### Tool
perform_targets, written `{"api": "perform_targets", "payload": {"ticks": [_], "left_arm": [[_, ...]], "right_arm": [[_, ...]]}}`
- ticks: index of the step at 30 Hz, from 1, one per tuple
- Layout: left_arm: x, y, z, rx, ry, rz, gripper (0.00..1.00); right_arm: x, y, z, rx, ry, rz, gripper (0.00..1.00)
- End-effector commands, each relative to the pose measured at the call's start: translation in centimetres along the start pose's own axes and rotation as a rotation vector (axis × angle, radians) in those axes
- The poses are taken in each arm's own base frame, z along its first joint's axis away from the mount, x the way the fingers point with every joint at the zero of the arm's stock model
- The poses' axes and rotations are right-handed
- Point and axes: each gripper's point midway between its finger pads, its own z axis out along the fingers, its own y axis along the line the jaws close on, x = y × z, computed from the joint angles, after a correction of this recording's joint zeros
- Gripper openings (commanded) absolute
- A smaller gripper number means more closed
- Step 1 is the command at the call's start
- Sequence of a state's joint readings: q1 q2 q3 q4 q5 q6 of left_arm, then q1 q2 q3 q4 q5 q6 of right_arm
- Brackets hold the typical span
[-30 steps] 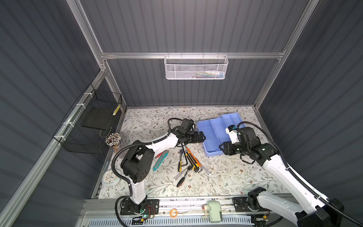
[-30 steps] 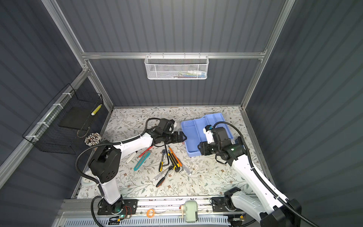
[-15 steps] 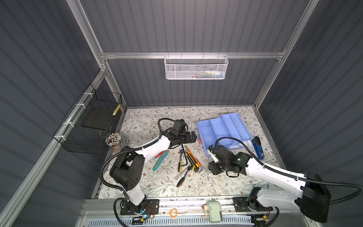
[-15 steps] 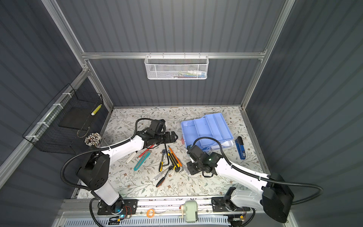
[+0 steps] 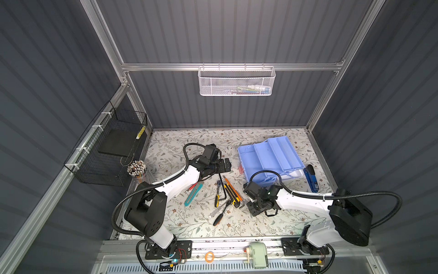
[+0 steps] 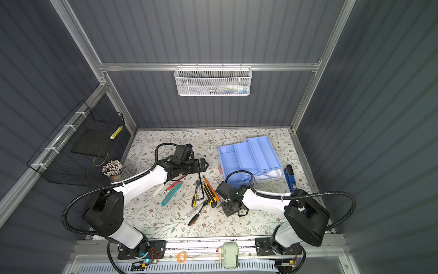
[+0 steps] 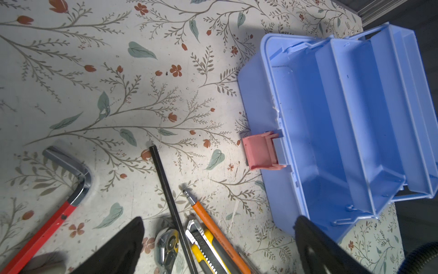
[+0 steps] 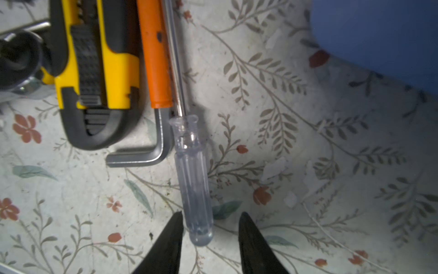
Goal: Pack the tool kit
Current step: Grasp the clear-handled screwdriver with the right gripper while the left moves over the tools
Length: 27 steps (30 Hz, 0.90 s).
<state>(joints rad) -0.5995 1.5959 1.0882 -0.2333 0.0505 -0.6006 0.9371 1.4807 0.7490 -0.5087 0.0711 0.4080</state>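
While the left arm (image 5: pixel 180 180) hovers open, right pincer (image 8: pixel 211 214) straddles screwdriver (image 8: pixel 192 180).

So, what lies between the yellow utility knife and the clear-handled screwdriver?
The orange-sleeved hex key lies there, running alongside the yellow utility knife on one side and the shaft of the clear-handled screwdriver on the other. The right wrist view shows this most clearly.

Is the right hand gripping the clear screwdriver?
No, the clear screwdriver lies between the fingers of the right hand, with a visible gap on one side.
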Motion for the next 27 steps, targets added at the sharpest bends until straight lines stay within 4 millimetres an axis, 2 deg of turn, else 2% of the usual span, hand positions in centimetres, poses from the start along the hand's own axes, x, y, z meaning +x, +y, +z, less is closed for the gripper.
{"api": "perform_targets", "payload": {"ticks": [1, 6, 12, 18, 22, 27], "left_arm": [[0.4, 0.9, -1.0, -0.030, 0.001, 0.015, 1.00], [0.5, 1.4, -1.5, -0.048, -0.006, 0.014, 1.00], [0.9, 1.9, -2.1, -0.066, -0.002, 0.030, 1.00], [1.0, 2.4, -3.1, -0.083, -0.022, 0.042, 1.00], [1.4, 2.7, -3.5, -0.094, -0.013, 0.055, 1.00], [2.1, 3.4, -4.0, -0.126, 0.016, 0.111, 1.00]], "right_arm": [[-1.1, 0.3, 0.1, 0.013, -0.007, -0.011, 0.40], [-0.9, 0.0, 0.7, 0.043, 0.024, -0.018, 0.34], [-1.1, 0.7, 1.2, 0.006, 0.020, -0.035, 0.23], [-1.2, 0.6, 1.0, -0.014, -0.001, -0.027, 0.15], [-2.0, 0.6, -0.3, -0.036, -0.052, -0.020, 0.14], [-4.7, 0.4, -4.0, -0.086, -0.191, 0.019, 0.13]]}}
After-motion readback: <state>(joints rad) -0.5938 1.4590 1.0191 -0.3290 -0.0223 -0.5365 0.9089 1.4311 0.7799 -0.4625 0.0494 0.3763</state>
